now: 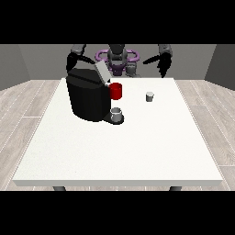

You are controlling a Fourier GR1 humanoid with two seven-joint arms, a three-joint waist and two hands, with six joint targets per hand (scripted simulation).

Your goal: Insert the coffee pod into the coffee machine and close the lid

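Observation:
A black coffee machine [87, 95] stands on the left half of the white table [119, 151], its grey lid [102, 71] tilted up and open. A small grey cup [117, 114] rests on its drip base. The small grey coffee pod [149, 96] sits upright on the table right of centre. The hand at the view's right [162, 63] hangs above the table's far edge, well behind the pod, fingers relaxed and holding nothing. The hand at the view's left [72, 60] hovers behind the machine's top, partly hidden by it.
The machine's red pod holder is at its upper right, under the open lid. The robot's torso [118, 58] is behind the table's far edge. Wooden floor surrounds the table.

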